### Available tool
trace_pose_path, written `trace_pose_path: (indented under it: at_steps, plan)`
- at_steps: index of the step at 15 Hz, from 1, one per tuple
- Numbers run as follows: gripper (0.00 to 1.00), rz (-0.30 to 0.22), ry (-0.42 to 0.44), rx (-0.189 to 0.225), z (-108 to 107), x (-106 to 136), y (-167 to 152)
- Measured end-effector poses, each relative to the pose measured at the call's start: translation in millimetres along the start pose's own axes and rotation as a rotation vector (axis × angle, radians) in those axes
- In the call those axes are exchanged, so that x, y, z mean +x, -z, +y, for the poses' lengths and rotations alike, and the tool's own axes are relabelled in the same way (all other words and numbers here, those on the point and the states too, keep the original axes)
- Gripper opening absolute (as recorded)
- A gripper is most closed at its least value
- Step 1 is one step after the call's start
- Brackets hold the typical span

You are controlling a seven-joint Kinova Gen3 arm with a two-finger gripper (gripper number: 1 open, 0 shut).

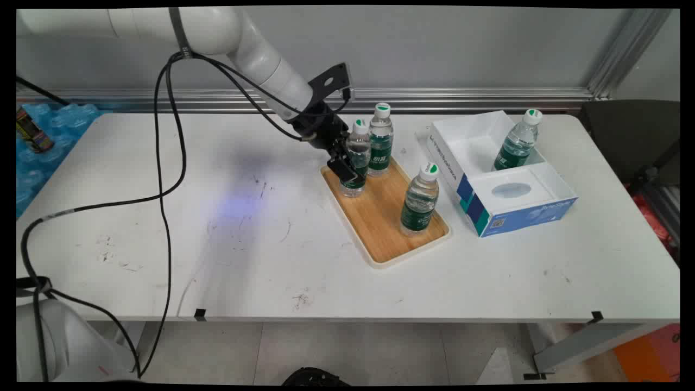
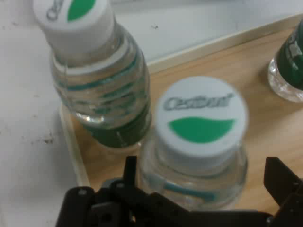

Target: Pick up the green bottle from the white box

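A: Your hand (image 1: 350,172) is down at the far left corner of the wooden tray (image 1: 380,217), with its two fingers set on either side of a water bottle (image 1: 355,160). In the hand view that bottle (image 2: 199,156) fills the gap between them. They are not pressing on it, only flanking it.

B: Is the bottle off the tray?

A: Its base looks to be on the wood, upright. You can see a white cap with a green leaf mark, clear ribbed plastic, and a green label low down.

B: What's around it?

A: A second bottle (image 1: 380,140) stands just beside it, toward the bench's far edge. A third bottle (image 1: 419,200) stands at the tray's near right end, well apart. Right of the tray sits an open blue-and-white box (image 1: 505,214), with a fourth bottle (image 1: 517,141) standing in its far compartment.

B: So how far along?

A: One bottle boxed, three on the tray.
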Motion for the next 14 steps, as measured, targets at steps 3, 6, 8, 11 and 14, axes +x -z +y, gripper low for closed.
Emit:
trace_pose_path:
  at_steps: [3, 6, 8, 11, 14]
  plan:
    - [1.00, -0.005, 0.012, 0.000, 3, -4, 7]
    - [1.00, -0.009, 0.015, -0.006, 10, -5, 19]
    - [1.00, -0.012, 0.021, -0.003, 16, -3, 33]
    - [1.00, -0.011, 0.039, 0.012, 30, 5, 60]
    - [1.00, -0.005, 0.056, 0.031, 46, 20, 89]
